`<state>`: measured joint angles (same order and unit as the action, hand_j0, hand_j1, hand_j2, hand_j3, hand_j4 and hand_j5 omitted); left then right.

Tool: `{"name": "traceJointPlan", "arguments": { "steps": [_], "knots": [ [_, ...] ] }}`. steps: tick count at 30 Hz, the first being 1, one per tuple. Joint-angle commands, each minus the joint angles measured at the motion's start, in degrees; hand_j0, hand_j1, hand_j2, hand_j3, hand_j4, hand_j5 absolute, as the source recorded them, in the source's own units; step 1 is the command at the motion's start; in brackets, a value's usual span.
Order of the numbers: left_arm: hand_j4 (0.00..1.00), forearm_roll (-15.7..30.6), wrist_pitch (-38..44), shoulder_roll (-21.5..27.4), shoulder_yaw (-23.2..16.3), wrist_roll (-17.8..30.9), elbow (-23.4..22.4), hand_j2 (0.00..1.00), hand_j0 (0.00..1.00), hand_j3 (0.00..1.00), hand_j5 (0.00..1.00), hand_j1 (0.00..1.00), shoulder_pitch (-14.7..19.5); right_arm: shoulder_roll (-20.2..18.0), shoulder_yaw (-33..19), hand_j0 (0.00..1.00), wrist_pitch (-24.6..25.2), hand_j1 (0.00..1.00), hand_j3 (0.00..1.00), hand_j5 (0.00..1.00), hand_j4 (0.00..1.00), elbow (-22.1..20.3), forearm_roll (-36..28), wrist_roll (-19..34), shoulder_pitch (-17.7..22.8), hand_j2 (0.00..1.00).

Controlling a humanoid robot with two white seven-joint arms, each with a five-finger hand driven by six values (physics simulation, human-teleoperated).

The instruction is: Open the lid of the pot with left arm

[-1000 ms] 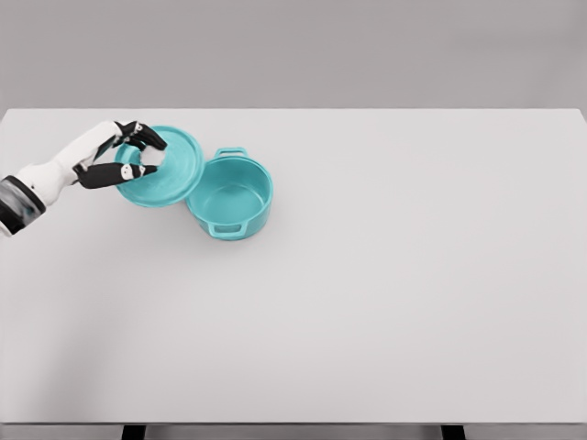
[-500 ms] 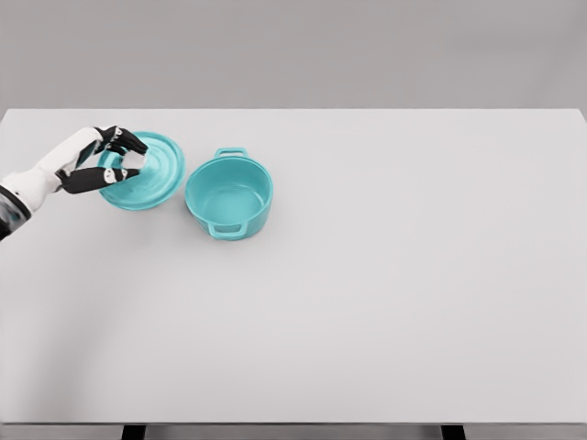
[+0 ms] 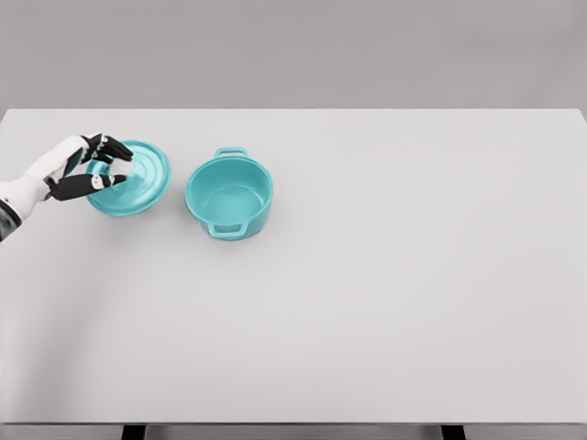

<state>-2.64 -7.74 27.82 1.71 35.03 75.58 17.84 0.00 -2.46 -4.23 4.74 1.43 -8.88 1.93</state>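
A teal pot (image 3: 229,195) stands uncovered on the white table (image 3: 367,275), left of the middle, with its inside showing. Its teal lid (image 3: 138,180) is a short way to the pot's left, apart from it and tilted slightly. My left hand (image 3: 108,165) comes in from the left edge and is shut on the lid, fingers curled around the knob at its centre. Whether the lid touches the table I cannot tell. The right arm does not show.
The table's far edge runs just behind the pot and lid. The left edge of the table lies close beside my left forearm (image 3: 23,192).
My left hand has carried the lid to the left, off the pot's rim, opening a gap between lid and pot. The pot has stayed in place.
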Motion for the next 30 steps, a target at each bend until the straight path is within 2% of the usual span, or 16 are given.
{"name": "traceJointPlan", "arguments": {
  "steps": [1,23,26,30],
  "knots": [
    [0.52,0.27,0.00,0.04,0.23,-0.03,-0.52,0.52,0.52,0.52,0.52,0.52,0.00,0.00,0.00,1.00,0.01,1.00,1.00,1.00,1.00,0.01,-0.03,0.00,0.00,1.00],
    [0.54,0.18,0.00,0.04,0.75,-0.03,-4.04,0.54,0.54,0.54,0.54,0.54,-1.93,0.00,0.00,1.00,0.01,1.00,1.00,1.00,1.00,0.01,-0.03,0.00,0.00,1.00],
    [0.60,0.01,0.00,0.04,0.67,-0.03,-4.12,0.60,0.60,0.60,0.60,0.60,-1.93,0.00,0.00,1.00,0.01,1.00,1.00,1.00,1.00,0.01,-0.03,0.00,0.00,1.00],
    [0.75,-0.26,0.00,0.04,0.49,-0.03,-4.12,0.75,0.75,0.75,0.75,0.75,-2.73,0.00,0.00,1.00,0.01,1.00,1.00,1.00,1.00,0.01,-0.03,0.00,0.00,1.00]
  ]
}}
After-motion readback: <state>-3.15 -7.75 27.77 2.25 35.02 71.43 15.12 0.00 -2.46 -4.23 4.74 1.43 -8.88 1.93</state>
